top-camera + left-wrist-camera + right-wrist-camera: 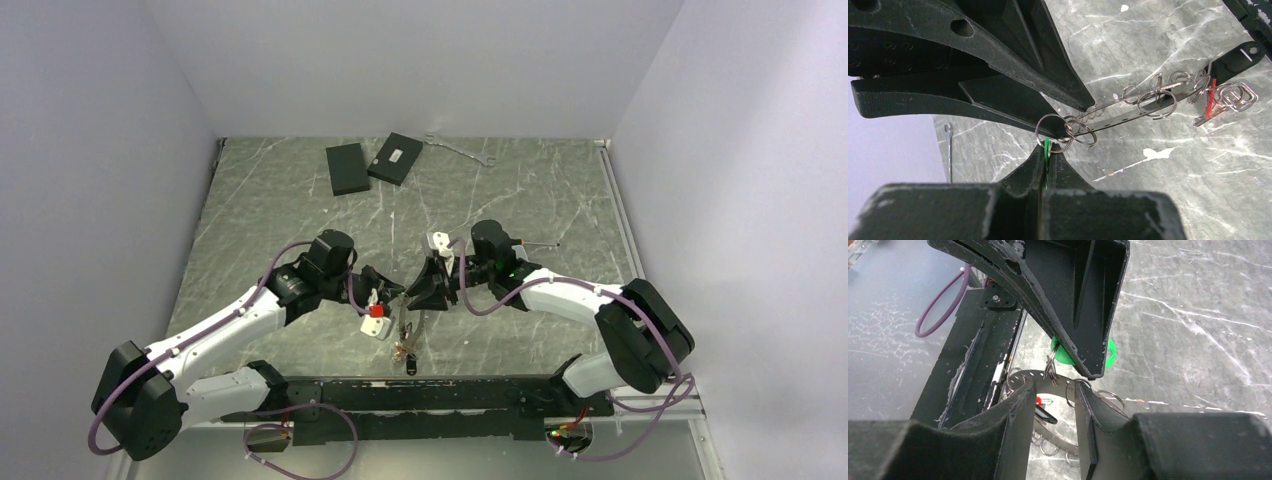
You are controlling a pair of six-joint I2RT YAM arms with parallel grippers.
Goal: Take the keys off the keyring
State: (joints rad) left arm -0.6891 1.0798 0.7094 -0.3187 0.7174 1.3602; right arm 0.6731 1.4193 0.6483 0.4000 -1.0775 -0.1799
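Over the marbled surface (560, 200), the left tool (1047, 154) clenched the green key (1046, 144) and the right tool (1055, 387) held its open jaws around the keyring (1128, 114); a skewed pull might slip the left hold.

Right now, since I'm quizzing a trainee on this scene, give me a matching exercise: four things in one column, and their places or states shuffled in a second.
Things
1. green key
2. red key
3. keyring
4. wrench

Places or states
A. lying on the table near the far wall
B. between the right gripper's open fingers
C. hanging from the ring, ungripped
D. pinched in the left gripper

Pairs: 1-D, 2-C, 3-B, 4-A
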